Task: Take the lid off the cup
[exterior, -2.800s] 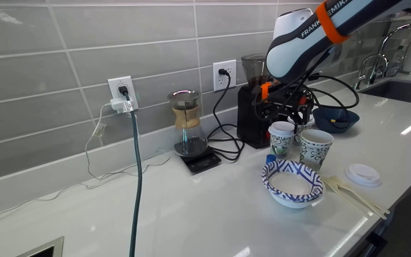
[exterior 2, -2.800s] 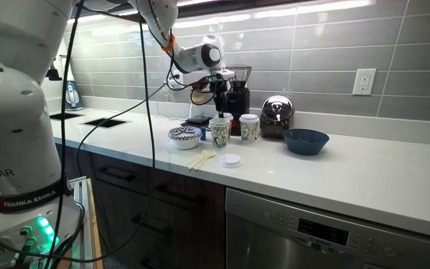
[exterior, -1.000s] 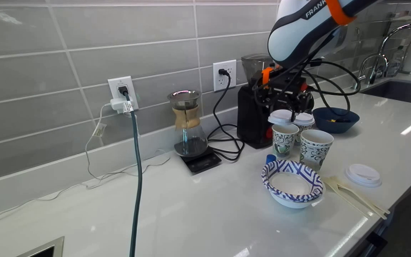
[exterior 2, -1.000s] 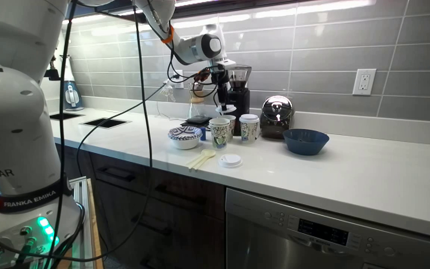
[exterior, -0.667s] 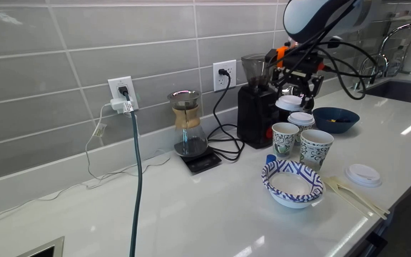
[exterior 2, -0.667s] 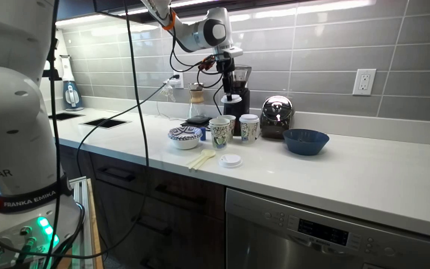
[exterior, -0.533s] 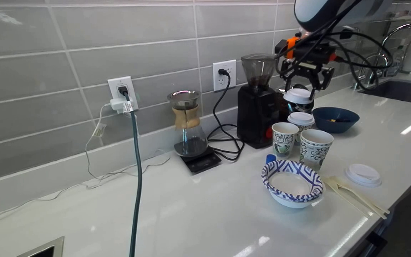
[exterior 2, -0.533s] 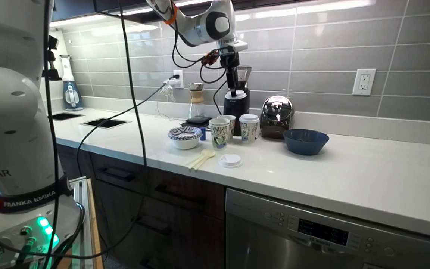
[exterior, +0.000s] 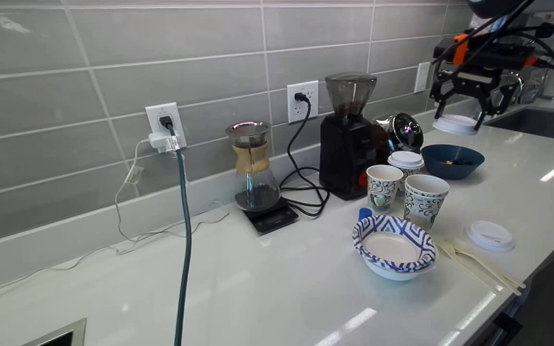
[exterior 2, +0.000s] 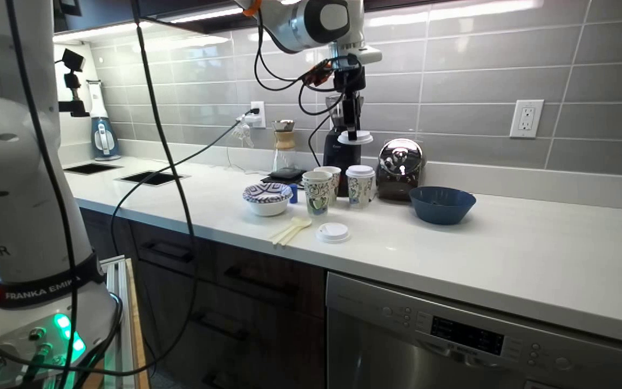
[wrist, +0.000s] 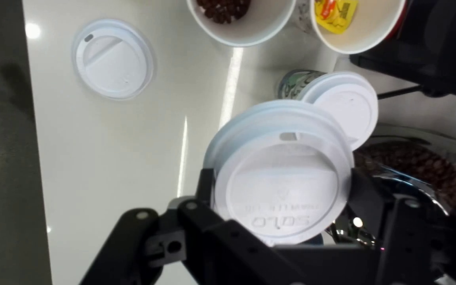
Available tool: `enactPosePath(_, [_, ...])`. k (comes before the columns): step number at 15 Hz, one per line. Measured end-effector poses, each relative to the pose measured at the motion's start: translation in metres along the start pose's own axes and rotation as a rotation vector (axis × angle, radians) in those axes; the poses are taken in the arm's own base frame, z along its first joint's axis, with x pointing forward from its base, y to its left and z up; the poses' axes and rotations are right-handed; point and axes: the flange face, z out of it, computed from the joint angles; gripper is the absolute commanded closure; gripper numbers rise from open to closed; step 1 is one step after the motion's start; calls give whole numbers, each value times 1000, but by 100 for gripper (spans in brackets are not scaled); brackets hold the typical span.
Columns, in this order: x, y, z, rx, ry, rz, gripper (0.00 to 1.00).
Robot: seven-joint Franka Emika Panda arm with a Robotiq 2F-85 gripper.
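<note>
A white plastic SOLO sip lid (wrist: 283, 186), the prize of this task, hangs roughly level in my gripper (exterior: 458, 123), well above the table (exterior: 277, 288) and touching no cup. The cup (exterior: 383, 188) I judge it belongs to stands uncovered, lower than the gripper and beside the coffee grinder (exterior: 346, 156), a yellow packet (wrist: 341, 16) inside. Removal, by my reading, is done; the step in hand is finding the lid a resting place. My next move, I believe, calls for a flat descent to the table and a soft release, since a thin rim could flex under pressure or slip if tilted.

The gripper, which I run from afar, stands fairly wide, spread to the lid's width, with a finger (wrist: 205, 186) against either side of the rim. Beneath it in the wrist view, partly hidden by the lid, is a lidded paper cup (wrist: 348, 105); a chrome-fronted jar (exterior 2: 399, 170) sits below the gripper near that cup. Ahead of the gripper in the wrist view are a bean-filled paper cup (wrist: 261, 23) and, out toward the table's edge, a spare sip lid (wrist: 113, 61). At opposite ends of the group, both lower than the gripper, are a navy bowl (exterior 2: 442, 209) and a blue-and-white patterned bowl (exterior: 397, 274).
</note>
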Motion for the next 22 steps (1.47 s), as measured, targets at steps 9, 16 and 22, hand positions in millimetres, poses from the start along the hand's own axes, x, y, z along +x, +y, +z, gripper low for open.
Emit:
enactPosePath(9, [29,116,-8,-16,-96,-200,18])
enactPosePath(16, [11,123,22,-119,-110,-398,27])
enactPosePath(22, [-4,122,63,-146,-121,-483,0])
